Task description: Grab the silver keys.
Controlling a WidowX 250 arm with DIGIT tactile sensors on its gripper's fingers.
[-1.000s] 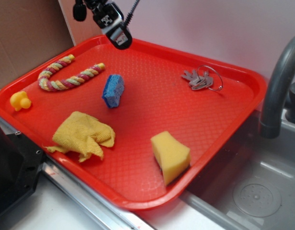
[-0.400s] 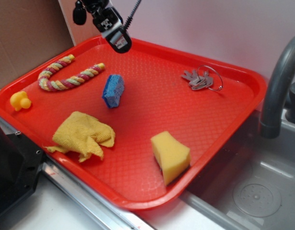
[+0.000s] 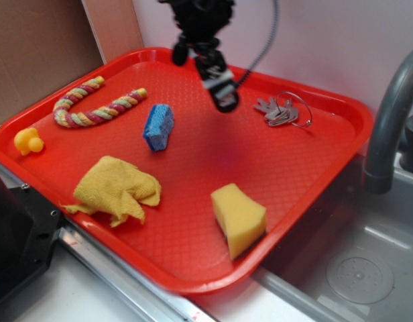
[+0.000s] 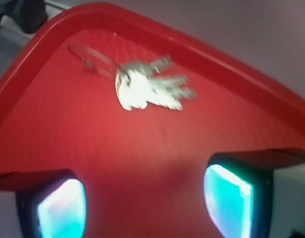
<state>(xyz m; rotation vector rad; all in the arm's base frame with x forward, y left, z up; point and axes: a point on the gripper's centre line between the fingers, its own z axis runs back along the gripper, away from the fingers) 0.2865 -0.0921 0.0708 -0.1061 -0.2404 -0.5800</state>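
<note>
Keys: the silver keys were flat, grey-silver, fanned out on a thin wire ring, glinting in the wrist view.
Place: they lay at the far right corner of the red tray.
Hand: the hand hung just left of them, fingers apart, holding nothing.

Tray: glossy red plastic with a fine embossed grid texture. Silver keys: bright reflective metal on a thin wire ring. Blue sponge and yellow sponge: matt porous foam. Yellow cloth: soft rumpled fabric. Rope: twisted fibre.
</note>
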